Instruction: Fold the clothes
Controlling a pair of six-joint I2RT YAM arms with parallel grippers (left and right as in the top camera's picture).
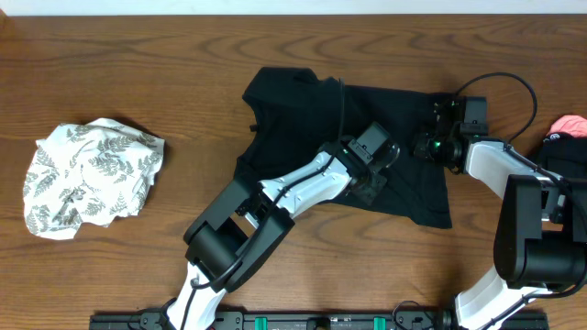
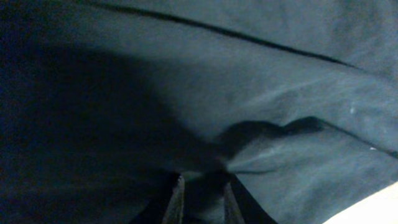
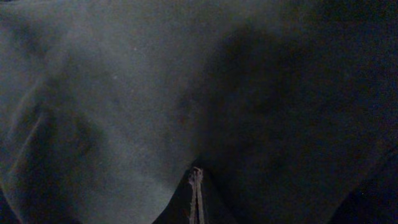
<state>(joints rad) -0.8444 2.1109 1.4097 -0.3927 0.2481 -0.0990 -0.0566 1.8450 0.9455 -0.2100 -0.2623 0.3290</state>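
At the nine o'clock side of the table (image 1: 183, 55), a crumpled white leaf-print cloth (image 1: 92, 176) is seen lying by itself. The black shirt (image 1: 293, 128) is spread, rumpled, from the table's middle toward one o'clock. The left gripper (image 1: 371, 179) is set down on the shirt at about five o'clock of its middle. In the left wrist view its fingers (image 2: 176, 202) are seen close together, with a pucker of the dark fabric (image 2: 280, 93) drawn in between them, so a pinch of shirt is being gripped. The right gripper (image 1: 424, 145) is placed at the shirt's three o'clock edge. Its fingers (image 3: 196, 186) are pressed fully together against the fabric (image 3: 124, 93), and whether any cloth is caught cannot be told. At the table's three o'clock edge a black garment (image 1: 561, 160) with a pink piece (image 1: 570, 125) is partly seen.
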